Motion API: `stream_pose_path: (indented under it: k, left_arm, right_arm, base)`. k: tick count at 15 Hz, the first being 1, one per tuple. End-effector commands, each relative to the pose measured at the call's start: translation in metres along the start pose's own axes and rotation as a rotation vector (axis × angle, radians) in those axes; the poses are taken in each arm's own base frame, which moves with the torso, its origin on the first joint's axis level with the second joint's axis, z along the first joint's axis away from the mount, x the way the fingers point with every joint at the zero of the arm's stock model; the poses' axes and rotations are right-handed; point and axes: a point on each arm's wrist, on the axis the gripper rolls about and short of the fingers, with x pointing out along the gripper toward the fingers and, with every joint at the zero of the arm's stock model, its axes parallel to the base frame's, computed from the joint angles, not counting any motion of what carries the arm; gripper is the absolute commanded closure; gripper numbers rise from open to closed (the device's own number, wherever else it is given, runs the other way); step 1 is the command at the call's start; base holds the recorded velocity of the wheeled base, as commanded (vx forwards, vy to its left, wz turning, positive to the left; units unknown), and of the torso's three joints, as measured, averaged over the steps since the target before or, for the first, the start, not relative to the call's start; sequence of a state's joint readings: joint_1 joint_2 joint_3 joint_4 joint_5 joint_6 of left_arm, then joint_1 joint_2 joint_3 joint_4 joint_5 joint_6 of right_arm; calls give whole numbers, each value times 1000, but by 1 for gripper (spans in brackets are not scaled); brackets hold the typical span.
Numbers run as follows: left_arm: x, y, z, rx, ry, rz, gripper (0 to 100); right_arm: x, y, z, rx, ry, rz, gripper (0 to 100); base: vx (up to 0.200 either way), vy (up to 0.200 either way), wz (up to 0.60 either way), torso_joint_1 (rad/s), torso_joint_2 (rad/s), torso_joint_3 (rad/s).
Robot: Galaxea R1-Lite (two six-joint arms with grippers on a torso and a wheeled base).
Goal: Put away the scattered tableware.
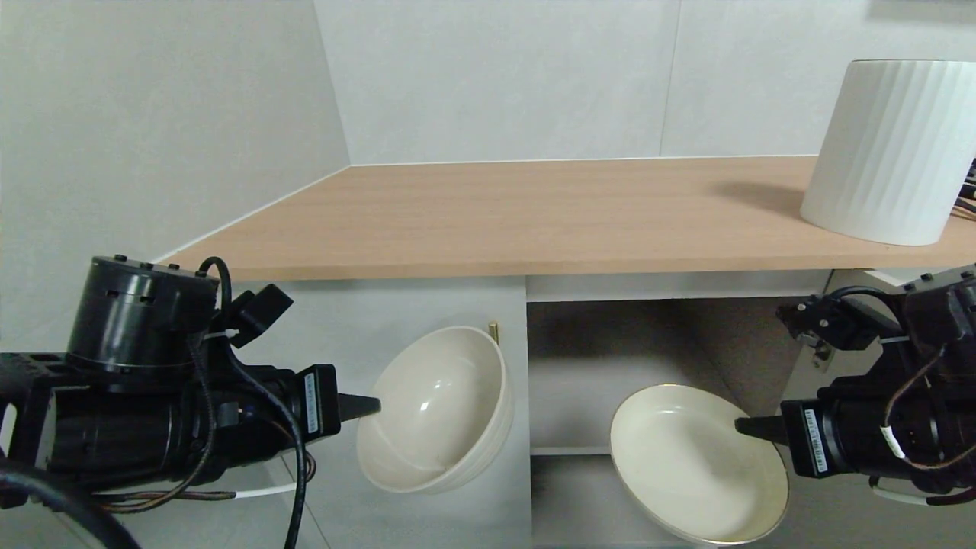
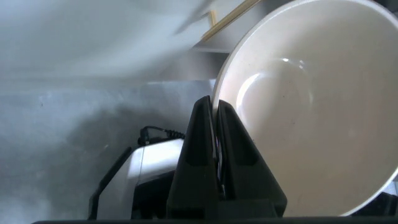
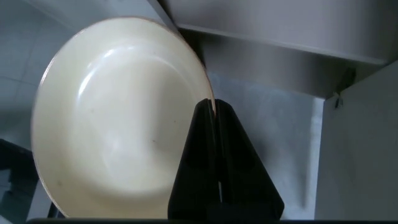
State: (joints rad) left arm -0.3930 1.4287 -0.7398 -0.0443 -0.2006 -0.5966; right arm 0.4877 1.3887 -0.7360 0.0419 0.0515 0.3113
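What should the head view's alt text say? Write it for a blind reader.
Two grippers each pinch cream tableware by the rim before an open cabinet under a wooden counter: the left gripper a deep bowl, the right gripper a shallow plate. A white ribbed cylinder stands on the counter's right end.

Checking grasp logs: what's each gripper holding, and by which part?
The left gripper pinches the bowl by its rim; the right gripper pinches the plate by its rim.

Soft, fairly bright indoor light. White ribbed cylinder, upper right, throws a soft shadow leftward on wooden counter. Open cabinet below is dim. Small glare spots inside bowl; plate partly shaded.
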Motion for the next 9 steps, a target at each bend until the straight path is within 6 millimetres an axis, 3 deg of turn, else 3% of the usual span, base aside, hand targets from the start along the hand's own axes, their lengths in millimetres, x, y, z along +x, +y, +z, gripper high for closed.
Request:
stream_pose_path:
  k: [1, 5, 9]
  left_arm:
    - [0, 0, 0, 0, -2, -1, 100]
    - [7, 0, 2, 27, 2, -1, 100]
    - [23, 0, 9, 50, 18, 13, 100]
  right_arm:
    - [1, 0, 0, 0, 5, -1, 100]
    - [16, -1, -1, 3, 47, -14, 100]
    - [73, -11, -8, 26, 151, -70, 100]
  base:
    - [0, 0, 0, -36, 193, 119]
    - [0, 0, 0, -18, 51, 32]
    - [0, 0, 0, 0, 0, 0]
